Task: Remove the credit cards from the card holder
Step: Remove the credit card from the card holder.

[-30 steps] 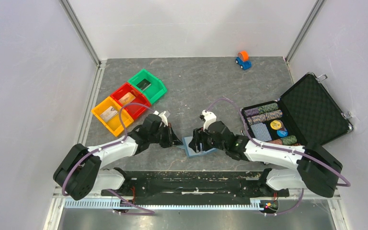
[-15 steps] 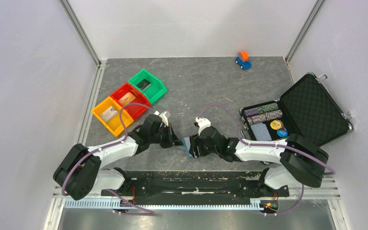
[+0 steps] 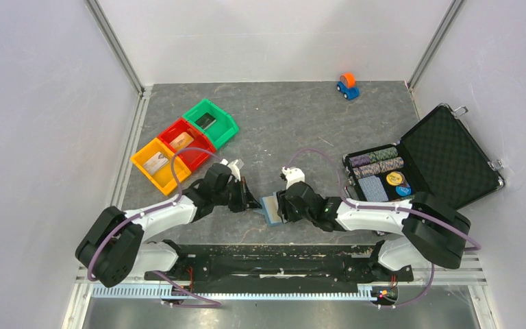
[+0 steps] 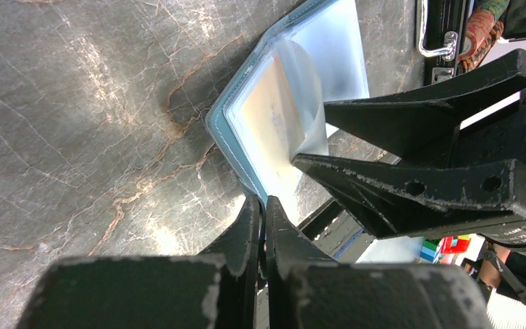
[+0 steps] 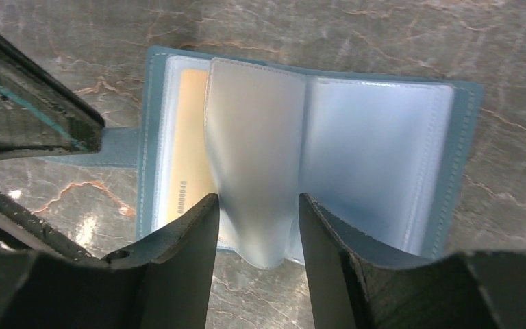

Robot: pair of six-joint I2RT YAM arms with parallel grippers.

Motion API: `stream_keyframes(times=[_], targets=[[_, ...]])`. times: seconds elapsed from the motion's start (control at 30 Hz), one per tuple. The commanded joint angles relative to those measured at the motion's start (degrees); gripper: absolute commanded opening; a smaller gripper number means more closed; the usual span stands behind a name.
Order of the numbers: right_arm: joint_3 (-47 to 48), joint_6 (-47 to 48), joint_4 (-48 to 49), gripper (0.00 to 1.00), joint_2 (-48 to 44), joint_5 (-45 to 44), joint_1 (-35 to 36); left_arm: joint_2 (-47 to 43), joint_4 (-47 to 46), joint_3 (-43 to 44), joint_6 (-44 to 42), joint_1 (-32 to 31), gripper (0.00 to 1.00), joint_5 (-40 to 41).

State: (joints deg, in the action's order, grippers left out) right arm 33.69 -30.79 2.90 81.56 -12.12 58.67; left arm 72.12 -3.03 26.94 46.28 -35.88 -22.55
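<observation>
The slate-blue card holder [image 3: 270, 208] lies open on the grey table between my two grippers. A tan credit card [image 5: 188, 151] shows in its left pocket, also visible in the left wrist view as the tan card [image 4: 274, 116]. My left gripper [image 4: 264, 199] is shut on the card holder's blue edge tab [image 5: 120, 147]. A clear plastic sleeve [image 5: 257, 137] stands up from the holder's middle. My right gripper [image 5: 257, 202] is open, one finger on each side of that sleeve. From above, the left gripper [image 3: 252, 203] and right gripper [image 3: 282, 205] nearly meet.
Green [image 3: 210, 122], red [image 3: 186, 142] and yellow [image 3: 154, 163] bins sit at the left, each holding something flat. An open black foam-lined case [image 3: 445, 157] with poker chips stands at the right. A small toy car [image 3: 346, 86] is at the back.
My right gripper has come down over the card holder and its jaws have narrowed around the sleeve. The left gripper has stayed put, still pinching the tab.
</observation>
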Motion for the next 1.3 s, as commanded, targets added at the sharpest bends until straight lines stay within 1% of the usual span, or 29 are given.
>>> stream_keyframes(times=[0.0, 0.17, 0.27, 0.53, 0.6, 0.73, 0.9, 0.97, 1.1, 1.27], targets=[[2.5, -0.1, -5.9, 0.49, -3.3, -7.5, 0.3, -1.7, -0.3, 0.9, 0.9, -0.5, 0.02, -0.2], [3.6, 0.2, -12.9, 0.49, -7.0, -14.9, 0.3, -2.3, 1.0, 1.1, 0.3, -0.5, 0.02, 0.5], [3.8, 0.6, -15.4, 0.49, -9.4, -17.7, 0.0, -2.3, 1.1, 1.2, 0.1, -0.4, 0.02, 0.6], [6.2, 2.9, -19.9, 0.47, -11.0, -21.0, -0.9, -2.2, 1.2, 1.2, 0.0, -0.5, 0.02, 0.6], [7.4, 3.4, -20.1, 0.46, -11.3, -19.1, -0.9, -2.2, 1.2, 1.0, 0.1, -0.5, 0.02, 0.6], [9.6, 4.1, -18.7, 0.45, -13.1, -12.6, -0.9, -2.5, 1.4, 0.8, 0.0, -0.5, 0.02, 0.5], [8.7, 5.4, -10.7, 0.44, -14.8, -3.1, -0.8, -2.8, 1.3, 0.7, 0.0, -0.5, 0.02, 0.6], [8.7, 4.9, -9.4, 0.46, -13.4, -0.6, -0.8, -2.6, 1.4, 0.8, 0.0, -0.5, 0.02, 0.7], [6.7, 3.3, -6.5, 0.57, -10.4, 2.2, -0.8, -2.7, 1.4, 0.8, 0.0, -0.5, 0.02, 0.7], [5.0, 3.2, -3.7, 0.64, -6.0, 5.3, -0.9, -2.7, 1.3, 0.6, 0.0, -0.5, 0.02, 0.6]])
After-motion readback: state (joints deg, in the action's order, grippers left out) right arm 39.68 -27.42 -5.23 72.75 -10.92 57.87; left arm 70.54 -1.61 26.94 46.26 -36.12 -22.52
